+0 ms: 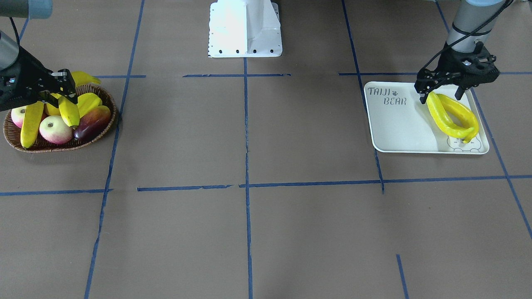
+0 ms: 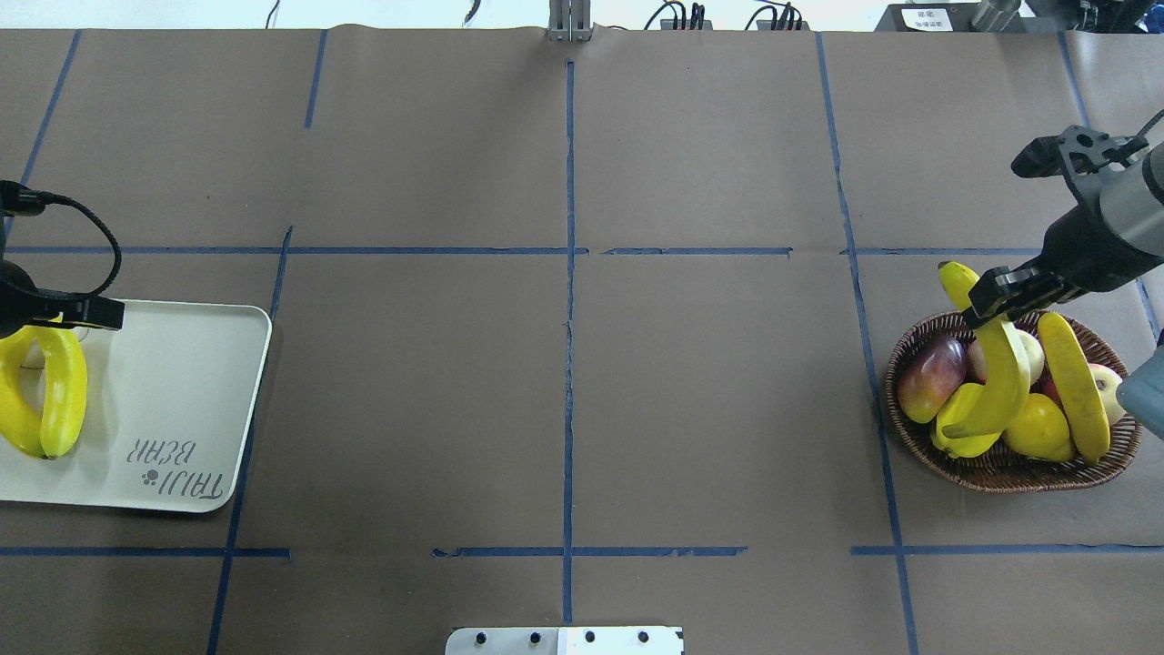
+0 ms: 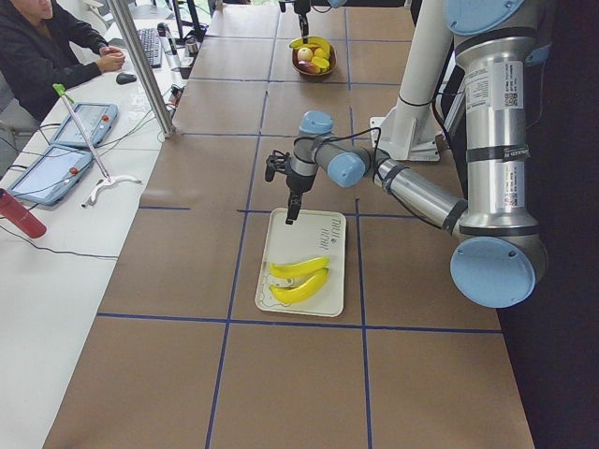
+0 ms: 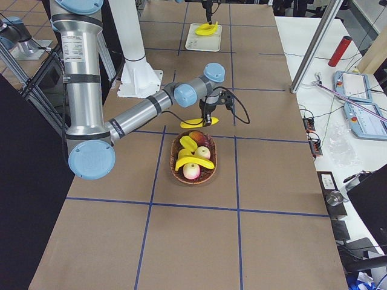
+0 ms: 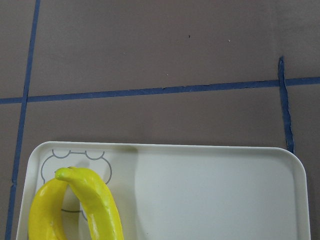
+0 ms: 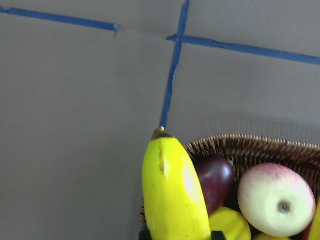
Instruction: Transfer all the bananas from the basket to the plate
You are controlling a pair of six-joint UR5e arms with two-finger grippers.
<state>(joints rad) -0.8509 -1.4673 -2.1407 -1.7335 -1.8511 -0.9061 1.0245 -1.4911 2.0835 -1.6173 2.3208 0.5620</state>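
Two bananas [image 1: 453,116] lie side by side on the off-white plate [image 1: 395,124], near its bear-face corner; they also show in the left wrist view [image 5: 95,210]. My left gripper [image 1: 441,96] hangs open high above the plate, holding nothing. My right gripper [image 2: 1000,296] is shut on a third banana [image 2: 1005,373] and holds it above the wicker basket [image 2: 1000,478]; this banana fills the right wrist view [image 6: 175,195]. A fourth banana [image 2: 1073,382] lies in the basket.
The basket also holds a dark red mango [image 2: 929,368], apples [image 1: 55,129], a yellow-green starfruit [image 1: 89,103] and a round yellow fruit [image 2: 1037,428]. The robot base [image 1: 245,29] stands at the middle of one table edge. Blue tape lines cross the brown table between basket and plate.
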